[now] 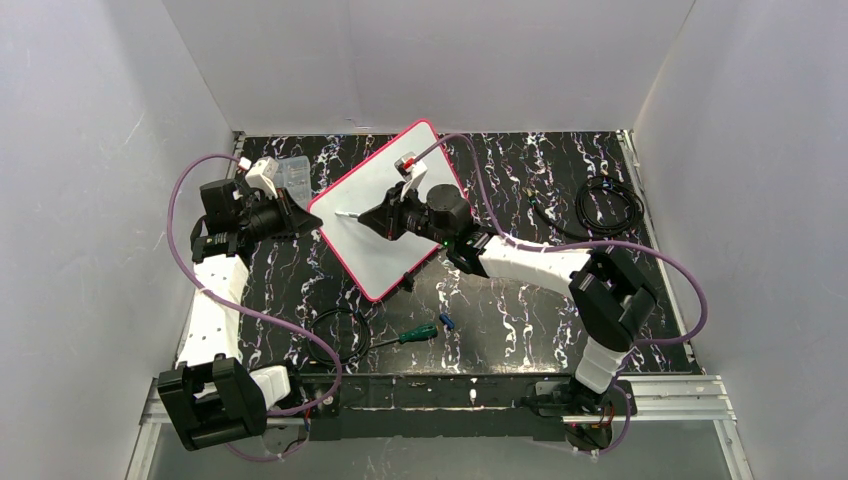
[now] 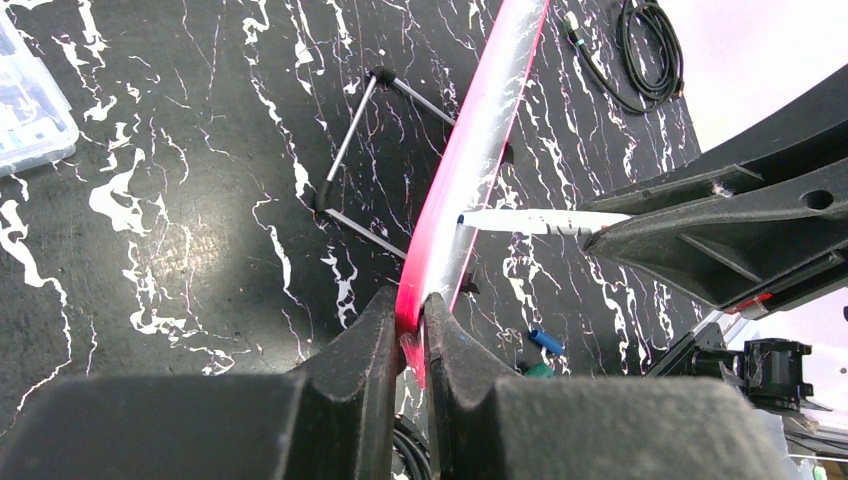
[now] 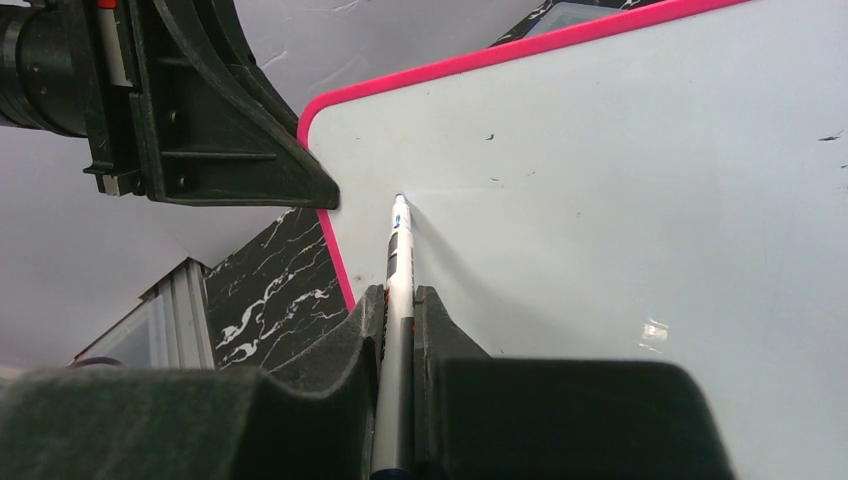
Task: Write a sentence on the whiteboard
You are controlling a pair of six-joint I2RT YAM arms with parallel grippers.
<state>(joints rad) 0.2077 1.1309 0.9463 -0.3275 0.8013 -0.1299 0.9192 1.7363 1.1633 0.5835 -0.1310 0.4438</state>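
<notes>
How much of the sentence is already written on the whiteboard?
Done: the left gripper clamps the whiteboard by its pink edge, and the right gripper grips the marker. In hand: the marker tip seems to touch the board near a corner. Left: all the writing; the surface shows only tiny specks, no words.

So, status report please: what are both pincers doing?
Left pincer shut on whiteboard edge. Right pincer shut on marker, tip at board. No writing visible. Nothing blocking.
</notes>
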